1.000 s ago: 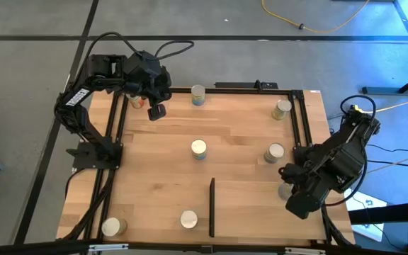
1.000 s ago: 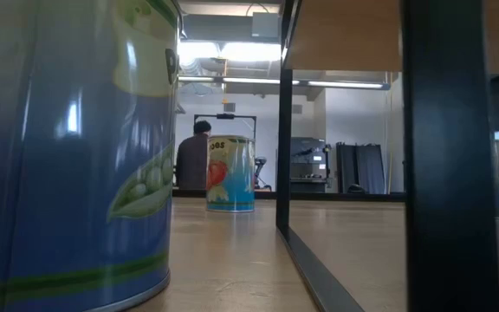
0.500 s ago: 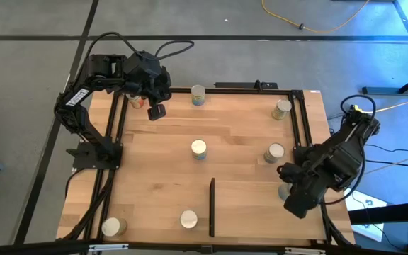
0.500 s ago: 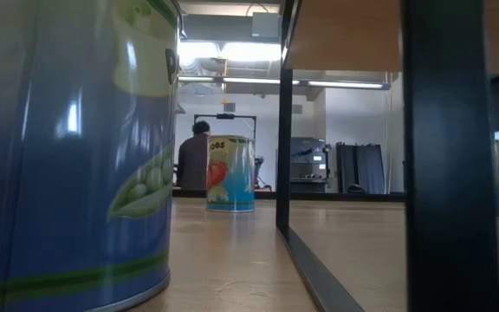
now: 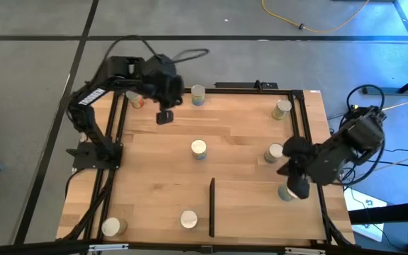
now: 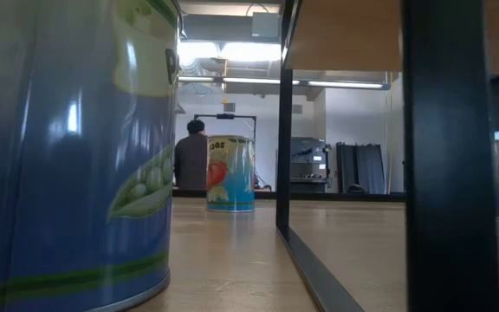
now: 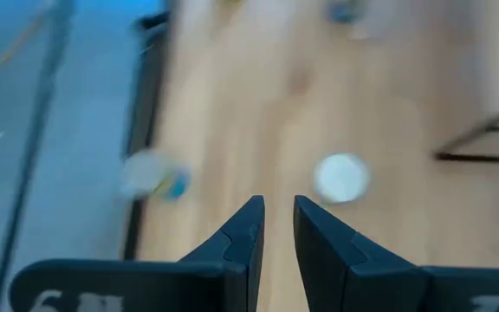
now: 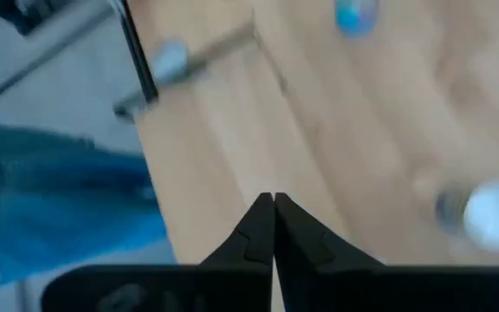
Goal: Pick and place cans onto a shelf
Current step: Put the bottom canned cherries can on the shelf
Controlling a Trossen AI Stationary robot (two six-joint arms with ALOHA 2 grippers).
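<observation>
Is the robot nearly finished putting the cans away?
No, it has barely begun. Nothing looks done: the cans, like the middle one, stand scattered on the table. Nothing is in hand: the right pincer is shut and empty by the table's right edge, and the left pincer holds nothing near the far left corner. Every can is left.

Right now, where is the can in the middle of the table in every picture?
High view: middle can, at the table's centre.
Low view: probably the tomato-label can.
Left wrist view: probably the blurred pale disc.
Right wrist view: cannot tell.
Shared landmark: black shelf bar.
</observation>
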